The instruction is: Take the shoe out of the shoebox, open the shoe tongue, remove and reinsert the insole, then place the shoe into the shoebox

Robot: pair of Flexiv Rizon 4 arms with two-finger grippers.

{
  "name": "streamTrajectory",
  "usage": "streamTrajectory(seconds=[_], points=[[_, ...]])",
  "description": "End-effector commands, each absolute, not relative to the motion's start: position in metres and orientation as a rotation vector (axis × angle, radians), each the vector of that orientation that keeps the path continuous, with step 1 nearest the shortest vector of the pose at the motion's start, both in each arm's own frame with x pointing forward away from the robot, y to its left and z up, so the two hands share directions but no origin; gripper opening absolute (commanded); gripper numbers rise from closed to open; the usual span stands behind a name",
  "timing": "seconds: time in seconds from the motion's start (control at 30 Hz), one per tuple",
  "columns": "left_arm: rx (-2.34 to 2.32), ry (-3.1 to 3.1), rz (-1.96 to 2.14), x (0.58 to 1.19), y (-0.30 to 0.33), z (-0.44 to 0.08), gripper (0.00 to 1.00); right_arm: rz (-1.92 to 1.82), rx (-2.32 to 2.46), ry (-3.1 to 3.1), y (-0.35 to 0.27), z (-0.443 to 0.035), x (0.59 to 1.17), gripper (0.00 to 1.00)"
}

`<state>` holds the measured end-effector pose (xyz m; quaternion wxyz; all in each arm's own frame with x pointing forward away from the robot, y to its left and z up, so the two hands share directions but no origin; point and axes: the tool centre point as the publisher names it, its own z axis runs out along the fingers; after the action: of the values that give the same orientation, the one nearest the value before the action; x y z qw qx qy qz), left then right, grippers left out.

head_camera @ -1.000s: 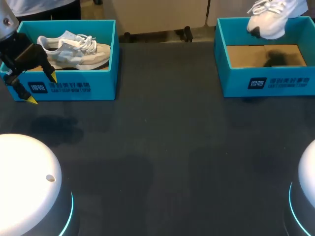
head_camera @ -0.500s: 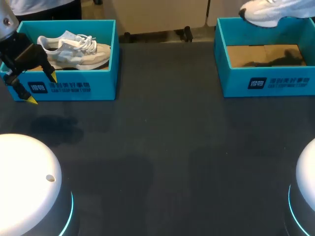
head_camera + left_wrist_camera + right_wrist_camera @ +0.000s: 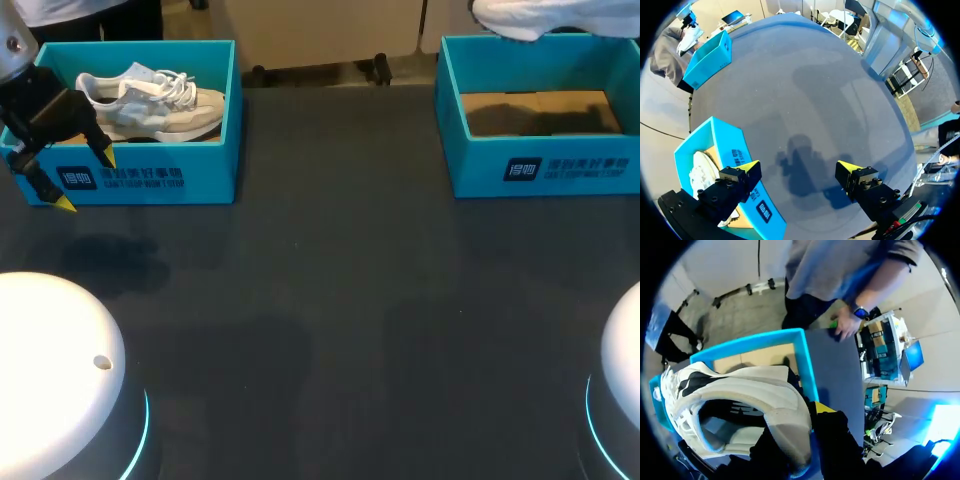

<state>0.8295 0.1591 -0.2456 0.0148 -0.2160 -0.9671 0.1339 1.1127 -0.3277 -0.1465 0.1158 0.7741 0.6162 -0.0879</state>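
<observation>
A white shoe (image 3: 550,15) hangs roughly level above the right blue shoebox (image 3: 540,165), whose cardboard floor is bare. In the right wrist view my right gripper (image 3: 807,420) is shut on the heel of this shoe (image 3: 740,395), with the box (image 3: 802,360) below and ahead. One yellow fingertip (image 3: 822,407) shows beside the heel. A second pale shoe (image 3: 150,100) lies in the left blue shoebox (image 3: 140,175). My left gripper (image 3: 85,180) hangs open at that box's front left corner. In the left wrist view this gripper (image 3: 799,170) stands open over the table beside the box (image 3: 722,150).
Dark table (image 3: 330,300) lies between the two boxes. A person's hand (image 3: 845,327) rests near the table's far edge, beyond the right box.
The white shoe has shifted sideways above the right box and turned from toe-down to about level. My left arm has not moved.
</observation>
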Motion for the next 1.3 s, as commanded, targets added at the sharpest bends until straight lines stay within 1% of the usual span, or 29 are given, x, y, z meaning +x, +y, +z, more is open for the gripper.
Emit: streamTrajectory(seconds=[0.03, 0.47, 0.87, 1.07, 1.3], points=[[-0.674, -3.009, 0.41, 0.829, 0.159, -0.245, 1.0, -0.24, 2.262, 1.786, -0.333, -0.158, 1.103, 0.0], [-0.674, -3.009, 0.41, 0.829, 0.159, -0.245, 1.0, -0.244, 2.31, 1.791, -0.342, -0.199, 1.087, 0.0], [-0.674, -3.009, 0.41, 0.829, 0.159, -0.245, 1.0, -0.244, 2.31, 1.791, -0.342, -0.199, 1.087, 0.0], [-0.674, -3.009, 0.41, 0.829, 0.159, -0.245, 1.0, -0.342, 2.305, 1.822, -0.343, -0.236, 1.099, 0.0], [-0.674, -3.009, 0.41, 0.829, 0.159, -0.245, 1.0, -0.349, 2.31, 1.831, -0.344, -0.245, 1.102, 0.0]])
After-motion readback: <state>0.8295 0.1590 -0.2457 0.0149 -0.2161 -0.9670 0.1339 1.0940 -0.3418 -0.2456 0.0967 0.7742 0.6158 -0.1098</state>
